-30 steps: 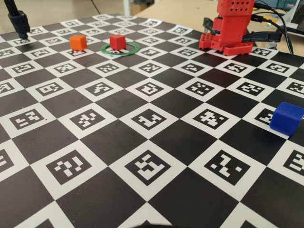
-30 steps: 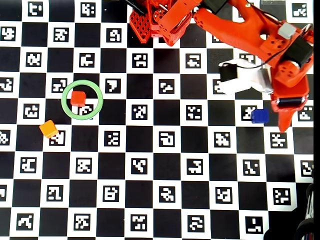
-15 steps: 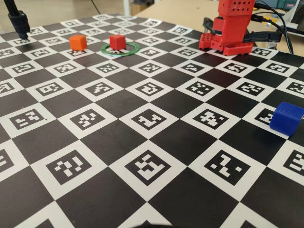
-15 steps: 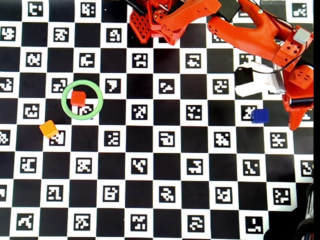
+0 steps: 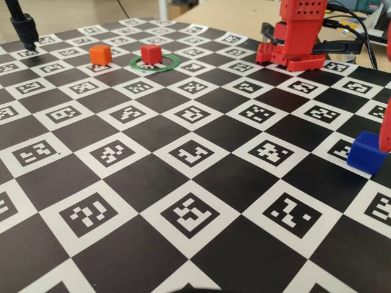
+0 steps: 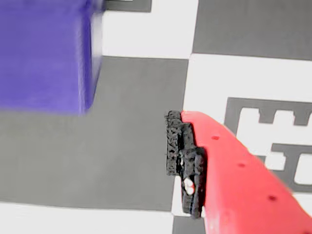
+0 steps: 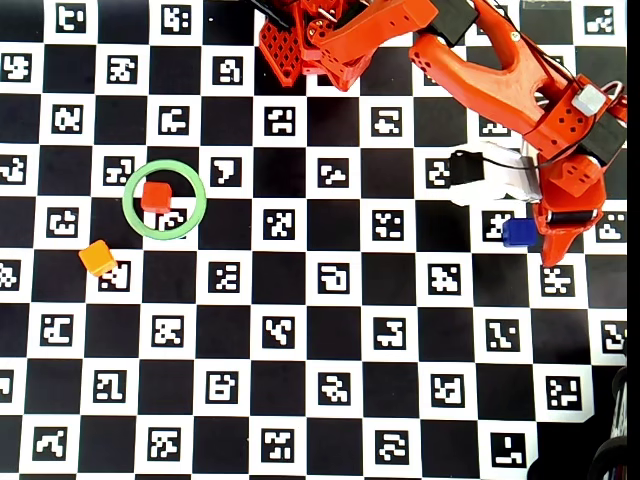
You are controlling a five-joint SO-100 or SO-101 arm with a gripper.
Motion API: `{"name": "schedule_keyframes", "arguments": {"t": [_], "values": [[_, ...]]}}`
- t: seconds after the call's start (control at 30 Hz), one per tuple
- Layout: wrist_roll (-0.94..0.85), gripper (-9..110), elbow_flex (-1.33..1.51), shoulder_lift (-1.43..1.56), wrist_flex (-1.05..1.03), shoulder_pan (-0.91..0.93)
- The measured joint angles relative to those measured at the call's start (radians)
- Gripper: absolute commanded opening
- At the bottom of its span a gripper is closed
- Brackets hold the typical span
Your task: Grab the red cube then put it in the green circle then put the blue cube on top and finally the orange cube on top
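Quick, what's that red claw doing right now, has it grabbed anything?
Gripper: open, holding nothing; one finger sits beside the blue cube.

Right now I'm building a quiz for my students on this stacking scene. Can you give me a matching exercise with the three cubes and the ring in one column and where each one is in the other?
Things:
1. red cube
2. blue cube
3. orange cube
4. green circle

Places, as the overhead view shows them:
A. flat on the board, encircling one cube
B. right side of the board, right beside the end effector
C. outside the ring, below and left of it
D. inside the ring, toward its upper left

Pairs: 1-D, 2-B, 3-C, 4-A
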State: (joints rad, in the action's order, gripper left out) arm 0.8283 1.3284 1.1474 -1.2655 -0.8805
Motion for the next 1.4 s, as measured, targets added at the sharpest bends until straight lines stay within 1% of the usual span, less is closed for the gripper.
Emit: {"name": "schedule_keyframes", "arguments": {"t": [0.53, 1.4], "values": [[-0.031, 41, 0.13, 0.0, 0.127, 0.071], [-0.015, 41, 0.176, 0.0, 0.196, 0.051]]}}
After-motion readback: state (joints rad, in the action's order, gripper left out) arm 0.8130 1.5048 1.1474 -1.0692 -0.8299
